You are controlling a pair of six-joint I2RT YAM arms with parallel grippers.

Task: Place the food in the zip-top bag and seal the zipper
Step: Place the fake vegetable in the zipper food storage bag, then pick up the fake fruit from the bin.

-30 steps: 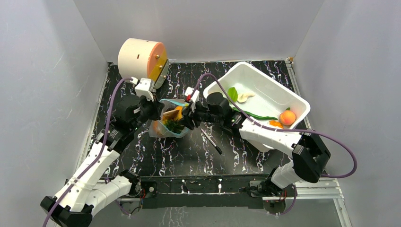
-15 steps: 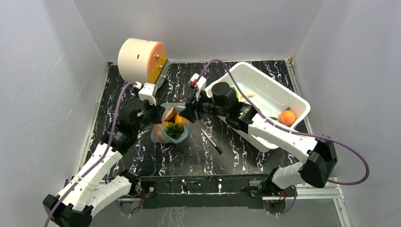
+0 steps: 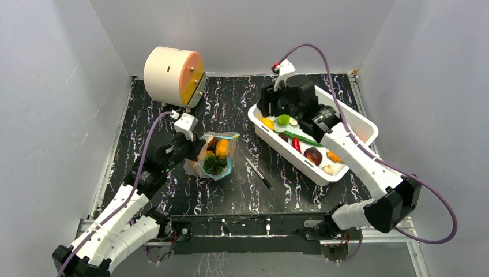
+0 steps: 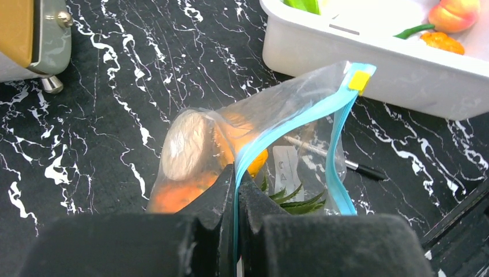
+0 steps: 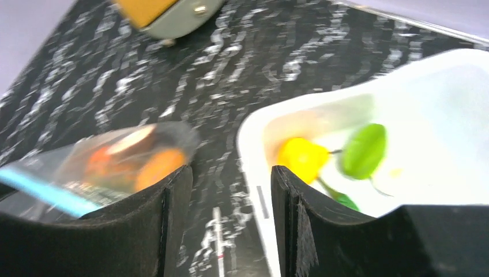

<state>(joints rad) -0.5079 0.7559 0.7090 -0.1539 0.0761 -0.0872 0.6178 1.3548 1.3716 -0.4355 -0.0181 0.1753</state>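
Left hand is clenched on the blue zipper of the zip-top bag, which bulges just beyond its fingers with food inside. A black pen lies to its right. Right hand, released, hovers over one end of the white tub. Black marbled surface, white walls

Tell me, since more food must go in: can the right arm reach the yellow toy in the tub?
Probably yes: the right gripper hangs open over the white tub's end, the yellow toy uncovered just beneath it.
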